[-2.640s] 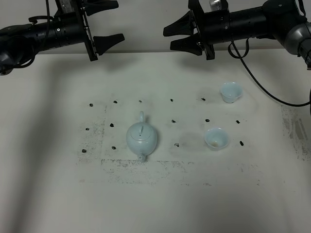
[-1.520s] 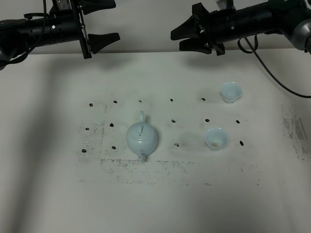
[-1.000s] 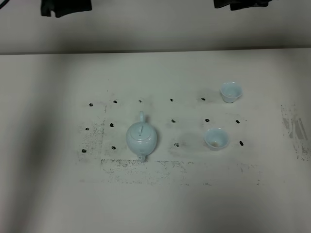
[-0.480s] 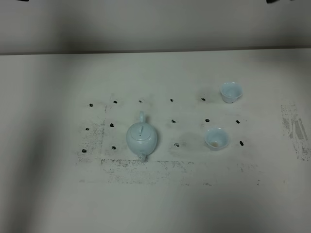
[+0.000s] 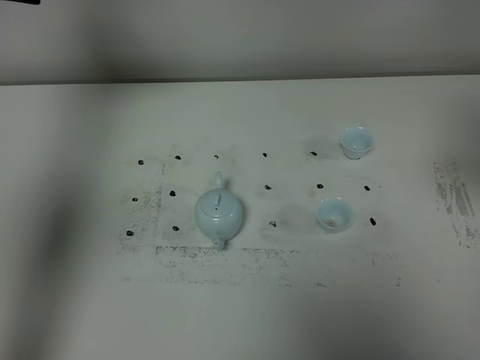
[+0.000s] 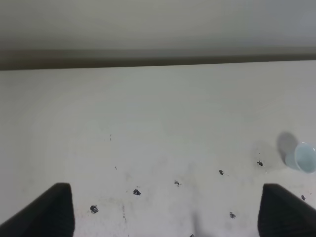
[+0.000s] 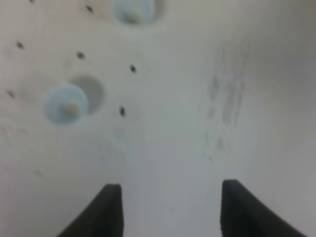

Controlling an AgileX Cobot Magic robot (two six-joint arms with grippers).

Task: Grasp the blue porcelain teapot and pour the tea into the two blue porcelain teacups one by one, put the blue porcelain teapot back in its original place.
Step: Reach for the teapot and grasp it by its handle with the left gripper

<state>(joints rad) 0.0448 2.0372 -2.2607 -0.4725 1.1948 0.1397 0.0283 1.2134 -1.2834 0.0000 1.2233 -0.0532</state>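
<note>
The blue porcelain teapot (image 5: pixel 219 214) stands upright left of the table's middle, lid on and nothing touching it. The two blue porcelain teacups stand to its right, one farther back (image 5: pixel 356 141) and one nearer (image 5: pixel 334 214). Only a small tip of my left arm shows in the exterior high view. In the left wrist view my left gripper (image 6: pixel 165 197) hangs open and empty above the table, with one teacup (image 6: pixel 303 157) at the picture's edge. My right gripper (image 7: pixel 170 190) is also open and empty. Its blurred view shows both teacups (image 7: pixel 65 103) (image 7: pixel 132 10) well away from the fingers.
Small black marks (image 5: pixel 268 187) dot the white table around the teapot and cups. Grey scuffed patches lie in front of the teapot (image 5: pixel 217 259) and at the right (image 5: pixel 450 195). The table's back edge (image 5: pixel 240 79) meets a wall.
Both arms have drawn back and up, almost wholly out of the exterior high view. The teapot and both cups have not moved.
</note>
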